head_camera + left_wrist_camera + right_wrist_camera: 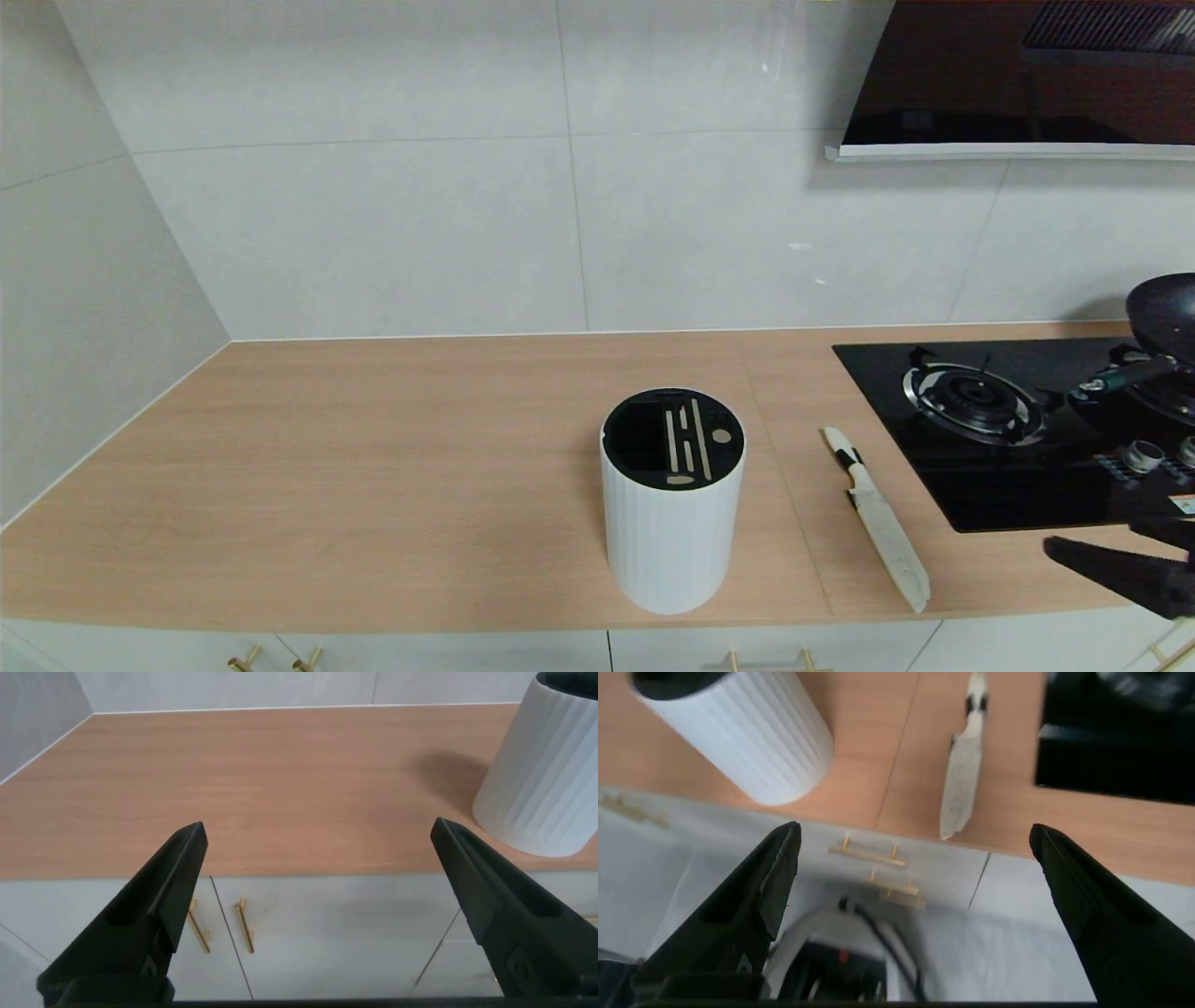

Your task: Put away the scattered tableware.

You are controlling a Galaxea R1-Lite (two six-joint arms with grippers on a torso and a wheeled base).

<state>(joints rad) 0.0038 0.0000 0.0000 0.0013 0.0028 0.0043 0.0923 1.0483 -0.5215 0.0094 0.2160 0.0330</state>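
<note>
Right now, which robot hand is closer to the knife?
Right. The right gripper hangs off the counter edge near the knife; the left gripper is to the left of the white holder.

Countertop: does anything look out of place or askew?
Yes. The knife lies loose and slanted on the countertop between the white slotted holder and the cooktop, its blade tip near the front edge, rather than in the holder. Nothing looks spilled.

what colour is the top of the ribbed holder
The holder is black on top, with tan slots; best in head view.
</note>
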